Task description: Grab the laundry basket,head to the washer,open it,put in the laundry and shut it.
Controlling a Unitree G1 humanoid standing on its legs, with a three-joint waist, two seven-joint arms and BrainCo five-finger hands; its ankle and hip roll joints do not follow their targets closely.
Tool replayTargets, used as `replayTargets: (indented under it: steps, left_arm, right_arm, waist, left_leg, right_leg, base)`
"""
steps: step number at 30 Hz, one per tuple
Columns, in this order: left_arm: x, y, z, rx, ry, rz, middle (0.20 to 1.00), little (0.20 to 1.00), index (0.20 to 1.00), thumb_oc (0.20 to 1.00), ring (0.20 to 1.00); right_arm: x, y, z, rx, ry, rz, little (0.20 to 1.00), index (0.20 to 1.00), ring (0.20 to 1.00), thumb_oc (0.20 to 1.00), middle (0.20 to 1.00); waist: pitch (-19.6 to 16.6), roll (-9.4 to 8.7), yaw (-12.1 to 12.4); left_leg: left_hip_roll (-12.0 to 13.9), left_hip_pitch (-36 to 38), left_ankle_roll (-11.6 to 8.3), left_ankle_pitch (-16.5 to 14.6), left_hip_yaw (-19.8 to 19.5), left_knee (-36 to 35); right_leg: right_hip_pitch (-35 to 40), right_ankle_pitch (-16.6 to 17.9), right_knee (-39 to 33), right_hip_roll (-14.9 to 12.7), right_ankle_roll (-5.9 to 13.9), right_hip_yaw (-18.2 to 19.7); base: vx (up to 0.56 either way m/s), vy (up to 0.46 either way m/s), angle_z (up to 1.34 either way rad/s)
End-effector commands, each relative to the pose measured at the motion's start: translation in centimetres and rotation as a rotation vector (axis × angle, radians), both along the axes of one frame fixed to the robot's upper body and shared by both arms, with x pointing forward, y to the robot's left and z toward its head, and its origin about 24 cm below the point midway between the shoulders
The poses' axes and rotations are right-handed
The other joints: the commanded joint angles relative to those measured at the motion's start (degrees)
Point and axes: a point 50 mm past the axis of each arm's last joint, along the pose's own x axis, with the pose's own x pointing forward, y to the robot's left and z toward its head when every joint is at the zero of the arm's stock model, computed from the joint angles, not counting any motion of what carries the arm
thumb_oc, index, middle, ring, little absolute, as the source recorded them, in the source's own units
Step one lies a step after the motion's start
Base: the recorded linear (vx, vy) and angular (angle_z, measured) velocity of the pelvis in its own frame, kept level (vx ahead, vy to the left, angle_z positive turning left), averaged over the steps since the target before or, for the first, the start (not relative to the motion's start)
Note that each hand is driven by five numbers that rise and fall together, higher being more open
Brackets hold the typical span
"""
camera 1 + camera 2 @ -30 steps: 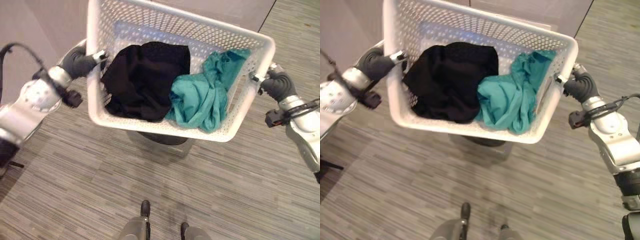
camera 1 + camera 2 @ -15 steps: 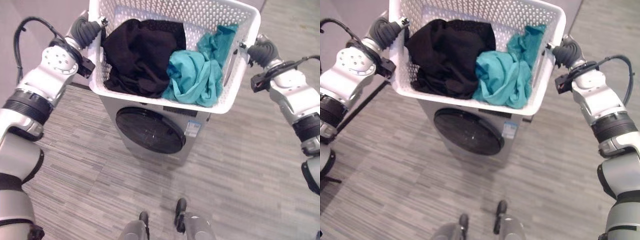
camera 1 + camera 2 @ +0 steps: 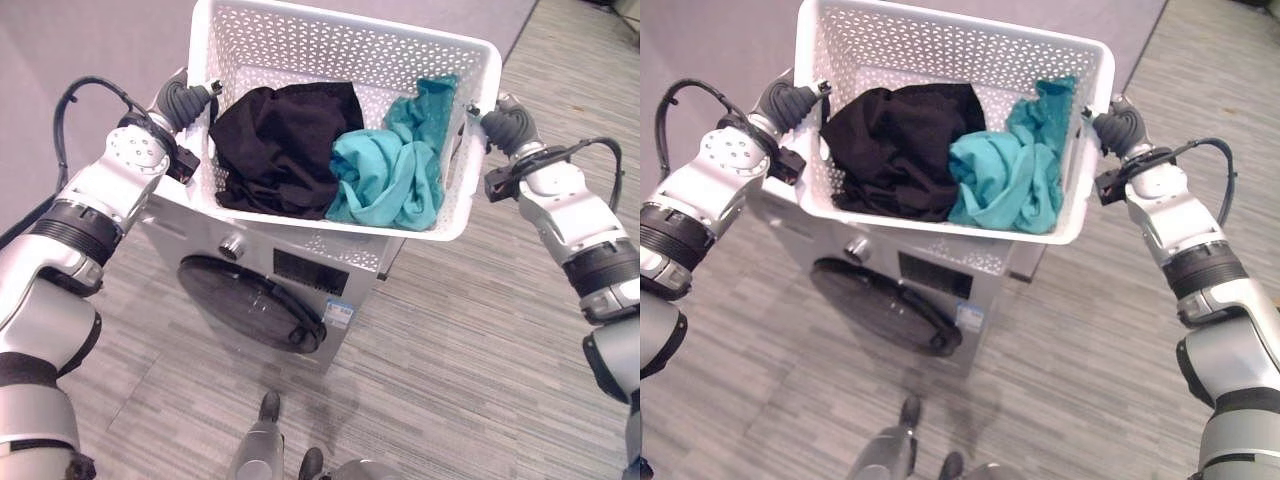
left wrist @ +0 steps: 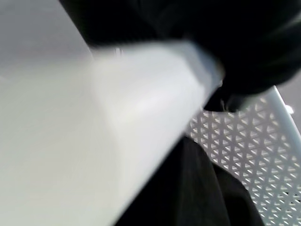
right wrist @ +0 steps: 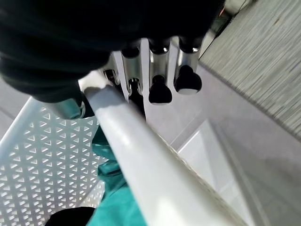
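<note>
Two robot hands carry our white laundry basket [image 3: 300, 222] above the washer [image 3: 210, 268]: our left robot hand [image 3: 183, 99] is curled round the rim at the basket's nine o'clock side, and our right robot hand [image 3: 508, 125] grips the rim at three o'clock, its fingers [image 5: 160, 77] hooked over the edge in the right wrist view. Inside the basket a black garment [image 3: 283, 148] lies toward nine o'clock, touching a teal garment [image 3: 395, 170] toward three o'clock. Compared with half a second ago, the whole scene has shifted, so our head camera has moved; the washer now shows more of its top and control panel, and its dark round door [image 3: 250, 303], closed, sits toward seven o'clock of the basket instead of straight beneath it. Our grip on both rims is unchanged, and the clothes lie as they did. Striped grey floor [image 3: 470, 350] spreads around the washer.
</note>
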Motion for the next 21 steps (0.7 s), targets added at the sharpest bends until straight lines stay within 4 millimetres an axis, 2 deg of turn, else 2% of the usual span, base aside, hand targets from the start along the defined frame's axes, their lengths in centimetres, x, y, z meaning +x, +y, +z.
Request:
replayTargets:
  steps: [1, 4, 7, 9, 16, 17, 18, 19, 20, 21]
  left_arm:
    - [-1.3, 4.5, 5.7, -0.084, -0.193, 0.199, 0.2, 0.2, 0.2, 0.2, 0.2]
    - [-1.2, 5.0, 5.8, -0.069, -0.182, 0.233, 0.2, 0.2, 0.2, 0.2, 0.2]
    - [-1.1, 5.1, 6.5, -0.046, -0.189, 0.271, 0.2, 0.2, 0.2, 0.2, 0.2]
    - [-1.1, 5.0, 6.8, -0.036, -0.19, 0.278, 0.2, 0.2, 0.2, 0.2, 0.2]
    - [-0.6, 4.0, 8.2, 0.047, -0.184, 0.335, 0.2, 0.2, 0.2, 0.2, 0.2]
    - [-0.3, 3.3, 8.5, 0.072, -0.184, 0.354, 0.2, 0.2, 0.2, 0.2, 0.2]
    - [-0.2, 3.1, 8.7, 0.07, -0.183, 0.358, 0.2, 0.2, 0.2, 0.2, 0.2]
    - [-0.1, 2.6, 8.7, 0.07, -0.184, 0.358, 0.2, 0.2, 0.2, 0.2, 0.2]
    - [0.1, 2.2, 8.7, 0.067, -0.181, 0.364, 0.2, 0.2, 0.2, 0.2, 0.2]
    - [0.2, 1.8, 9.0, 0.071, -0.188, 0.366, 0.2, 0.2, 0.2, 0.2, 0.2]
  right_arm:
    - [-0.8, -5.1, -2.1, -0.038, 0.098, -0.188, 0.2, 0.2, 0.2, 0.2, 0.2]
    - [-0.2, -3.4, -3.1, -0.057, 0.135, -0.135, 0.2, 0.2, 0.2, 0.2, 0.2]
    - [0.7, -1.3, -3.2, -0.081, 0.158, -0.08, 0.2, 0.2, 0.2, 0.2, 0.2]
    - [1.0, -1.0, -3.1, -0.084, 0.164, -0.078, 0.2, 0.2, 0.2, 0.2, 0.2]
    - [2.6, 0.5, -1.2, -0.119, 0.185, -0.106, 0.2, 0.2, 0.2, 0.2, 0.2]
    - [3.1, 0.8, -0.8, -0.125, 0.197, -0.143, 0.2, 0.2, 0.2, 0.2, 0.2]
    - [3.3, 1.0, -0.5, -0.132, 0.205, -0.158, 0.275, 0.275, 0.275, 0.275, 0.275]
    - [3.5, 1.4, -0.4, -0.135, 0.218, -0.167, 0.476, 0.476, 0.476, 0.476, 0.476]
    - [3.7, 2.0, -0.4, -0.136, 0.227, -0.171, 0.514, 0.514, 0.514, 0.514, 0.514]
    - [3.8, 2.5, -0.3, -0.137, 0.23, -0.172, 0.592, 0.592, 0.592, 0.592, 0.592]
  waist:
    - [-2.5, 1.41, 2.4]
    - [-2.4, 1.42, 2.7]
    - [-1.7, 0.84, 3.2]
    - [-1.6, 0.64, 3.4]
    - [-0.1, -0.9, 4.1]
    - [0.7, -1.36, 4.3]
    - [0.9, -1.46, 4.3]
    - [1.2, -1.59, 4.3]
    - [1.5, -1.73, 4.4]
    - [1.7, -1.87, 4.4]
  left_leg:
    - [1.4, 3.4, -0.3, -8.7, 0.8, -0.2]
    - [1.5, 4.4, 0.27, -9.2, 1.9, -1.3]
    - [1.4, 3.9, 0.62, -9.6, 2.2, -1.2]
    - [1.3, 3.7, 0.71, -9.8, 2.1, -1.1]
    - [1.0, 1.0, 0.6, -9.9, 1.3, -0.3]
    - [1.0, -0.1, 0.46, -9.7, 1.0, -0.1]
    - [0.9, -0.6, 0.44, -9.6, 0.8, 0.0]
    - [0.9, -1.0, 0.45, -9.5, 0.7, -0.1]
    - [0.9, -1.3, 0.46, -9.4, 0.5, -0.1]
    - [0.8, -1.6, 0.48, -9.3, 0.4, -0.2]
  right_leg:
    - [-1.6, -0.6, -3.7, -9.7, 7.35, 2.4]
    - [-1.9, -0.2, -3.9, -10.1, 8.0, 2.9]
    - [-2.9, 0.0, -3.6, -10.4, 8.32, 3.0]
    - [-3.1, 0.0, -3.7, -10.4, 8.42, 2.9]
    - [-4.9, 0.8, -4.5, -10.3, 8.7, 2.1]
    - [-5.7, 1.0, -4.5, -10.2, 8.75, 1.8]
    - [-6.1, 1.1, -4.5, -10.2, 8.72, 1.6]
    - [-6.5, 1.2, -4.3, -10.1, 8.71, 1.4]
    - [-6.9, 1.3, -4.3, -10.1, 8.74, 1.3]
    - [-7.2, 1.4, -4.3, -10.1, 8.8, 1.3]
  base:
    - [0.1, 0.089, -0.18]
    - [0.07, 0.079, -0.32]
    - [0.02, 0.032, -0.11]
    - [0.01, 0.013, 0.04]
    - [-0.02, -0.013, 0.05]
    - [-0.04, -0.013, 0.11]
    - [-0.05, -0.014, 0.14]
    - [-0.03, -0.005, 0.11]
    - [-0.02, 0.0, 0.13]
    - [-0.02, 0.004, 0.14]
